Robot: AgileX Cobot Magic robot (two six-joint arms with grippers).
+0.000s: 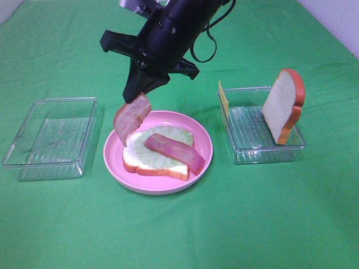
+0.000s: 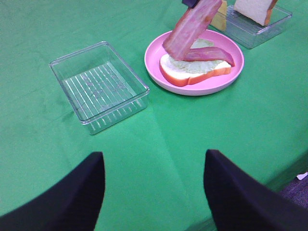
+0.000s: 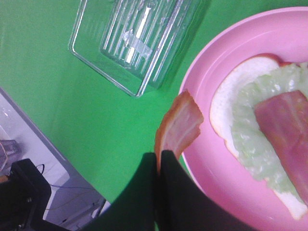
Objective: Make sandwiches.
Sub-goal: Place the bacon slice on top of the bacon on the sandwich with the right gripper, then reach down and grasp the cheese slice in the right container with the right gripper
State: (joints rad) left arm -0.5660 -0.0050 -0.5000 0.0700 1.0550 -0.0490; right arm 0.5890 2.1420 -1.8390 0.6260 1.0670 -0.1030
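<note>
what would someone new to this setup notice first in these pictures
The black right end effector dangles a bacon strip by the left rim of the pink plate at the centre of the green cloth. On the plate lies an open sandwich: bread, lettuce and one strip on top. To the right, a bread slice stands on edge in a clear tray.

- Place: robotics lab, staged tabletop workspace.
- Cover: green cloth (image 1: 179, 235), edge to edge.
- Props: plastic toy food: bread slice (image 1: 277, 109), bacon strip (image 1: 132, 116).
- Apparatus: black robot arm (image 1: 168, 33) overhead.
- Surroundings: black equipment (image 3: 24, 195) on pale floor (image 3: 43, 154) past cloth edge.
</note>
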